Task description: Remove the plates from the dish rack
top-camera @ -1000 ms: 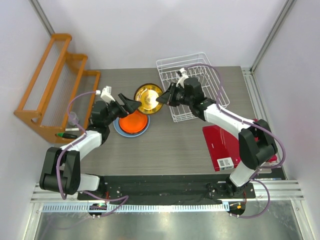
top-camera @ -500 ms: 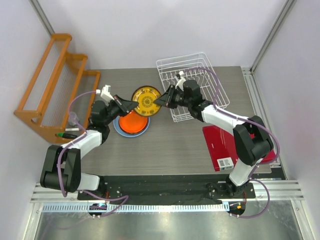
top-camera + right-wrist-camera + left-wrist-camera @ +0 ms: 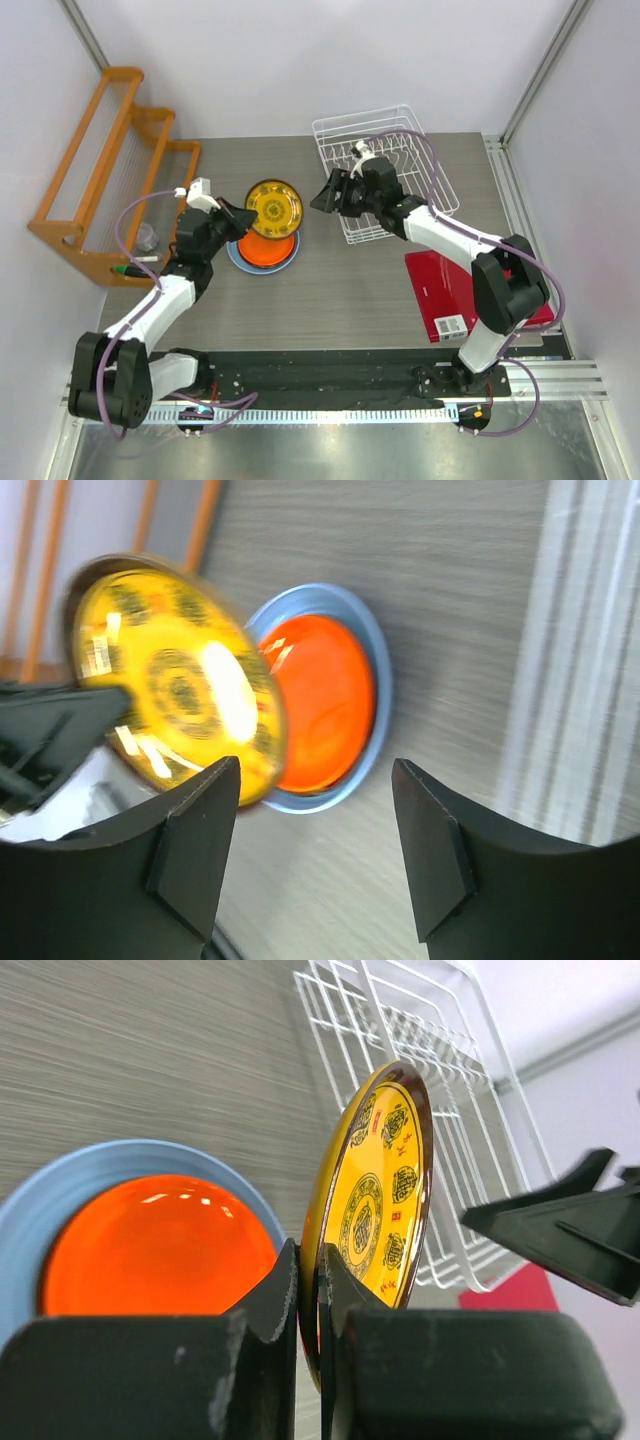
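One yellow patterned plate point(image 3: 385, 1200), dark-rimmed, pinched by left claw point(image 3: 308, 1260), right claw point(image 3: 314, 778) spread

Yellow-brown plate point(image 3: 273, 208) is bright yellow with dark brown round medallions and a dark rim. Orange plate point(image 3: 266, 247): plain glossy orange. Light blue plate point(image 3: 90, 1155), no pattern. White wire dish rack point(image 3: 432, 180) at 1 o'clock, orange wooden shelf point(image 3: 95, 190) at 10, red book point(image 3: 440, 290) with a white label at 4. The table point(image 3: 340, 285) is grey woodgrain.

Robot lab test cell: bare white walls point(image 3: 300, 60), aluminium frame rails point(image 3: 570, 378), grey tabletop point(image 3: 340, 290).
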Controlling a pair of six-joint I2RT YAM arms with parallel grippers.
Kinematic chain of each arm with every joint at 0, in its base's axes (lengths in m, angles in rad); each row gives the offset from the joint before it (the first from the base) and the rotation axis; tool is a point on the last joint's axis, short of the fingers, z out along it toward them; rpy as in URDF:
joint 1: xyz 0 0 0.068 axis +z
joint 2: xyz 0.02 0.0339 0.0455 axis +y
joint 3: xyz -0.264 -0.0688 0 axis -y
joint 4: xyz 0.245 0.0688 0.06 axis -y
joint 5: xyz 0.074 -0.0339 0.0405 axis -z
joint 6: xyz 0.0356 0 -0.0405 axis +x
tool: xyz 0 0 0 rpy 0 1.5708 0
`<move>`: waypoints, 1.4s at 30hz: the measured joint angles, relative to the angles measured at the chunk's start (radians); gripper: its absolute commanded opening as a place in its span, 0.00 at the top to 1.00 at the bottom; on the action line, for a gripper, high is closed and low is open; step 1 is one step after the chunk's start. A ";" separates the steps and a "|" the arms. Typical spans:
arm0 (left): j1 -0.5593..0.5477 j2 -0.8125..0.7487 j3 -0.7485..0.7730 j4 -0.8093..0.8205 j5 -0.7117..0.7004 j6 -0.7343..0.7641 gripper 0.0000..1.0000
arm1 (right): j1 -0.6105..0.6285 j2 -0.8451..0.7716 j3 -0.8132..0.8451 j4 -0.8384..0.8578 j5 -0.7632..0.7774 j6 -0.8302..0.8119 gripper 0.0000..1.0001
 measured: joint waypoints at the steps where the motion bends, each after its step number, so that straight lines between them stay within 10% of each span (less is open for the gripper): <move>1: 0.001 -0.020 -0.001 -0.021 -0.023 0.011 1.00 | -0.004 -0.011 0.000 -0.020 0.022 -0.016 0.31; 21: 0.002 0.103 -0.065 -0.109 -0.157 0.053 0.98 | -0.083 -0.152 0.008 -0.182 0.214 -0.161 0.27; 26: 0.002 0.128 -0.065 -0.092 -0.163 0.057 0.52 | -0.097 -0.152 -0.011 -0.195 0.222 -0.168 0.27; 31: 0.002 0.134 -0.065 -0.107 -0.165 0.066 0.39 | -0.117 -0.159 -0.027 -0.201 0.240 -0.182 0.26; 33: 0.002 0.133 -0.065 -0.118 -0.171 0.073 0.01 | -0.128 -0.167 -0.034 -0.204 0.252 -0.192 0.26; 42: 0.002 0.081 -0.003 -0.221 -0.202 0.106 0.01 | -0.190 -0.241 -0.088 -0.204 0.374 -0.254 0.20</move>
